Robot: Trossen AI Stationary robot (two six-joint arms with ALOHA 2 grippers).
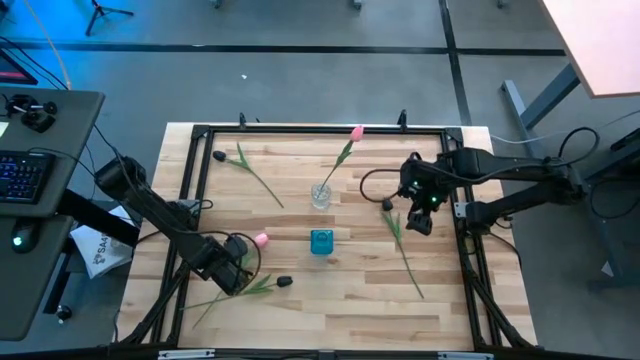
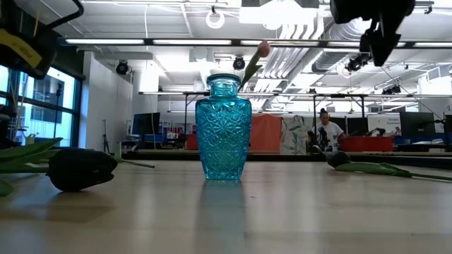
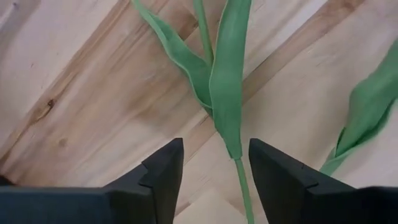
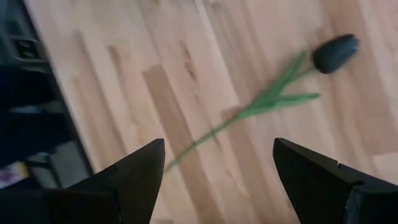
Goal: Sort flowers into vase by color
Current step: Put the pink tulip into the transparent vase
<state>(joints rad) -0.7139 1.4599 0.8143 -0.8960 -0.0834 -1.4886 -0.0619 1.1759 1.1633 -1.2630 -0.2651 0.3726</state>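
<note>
A clear vase (image 1: 320, 195) near the table's middle holds one pink tulip (image 1: 356, 132). A blue cut-glass vase (image 1: 321, 241) (image 2: 223, 127) stands nearer. My left gripper (image 1: 236, 268) (image 3: 214, 171) is open and low over the near-left area. Its fingers stand on either side of a green stem (image 3: 239, 180) with leaves, not touching it; a pink head (image 1: 261, 239) lies just beside. A dark tulip (image 1: 284, 282) (image 2: 81, 169) lies close by. My right gripper (image 1: 421, 217) (image 4: 217, 168) is open, raised above another dark tulip (image 1: 388, 205) (image 4: 336, 53) lying flat.
A third dark tulip (image 1: 218, 156) lies at the far left, its stem slanting toward the middle. A black frame (image 1: 300, 130) rims the table. Bare wood lies between the blue vase and the near edge. A desk with a keyboard (image 1: 25, 175) stands to the left.
</note>
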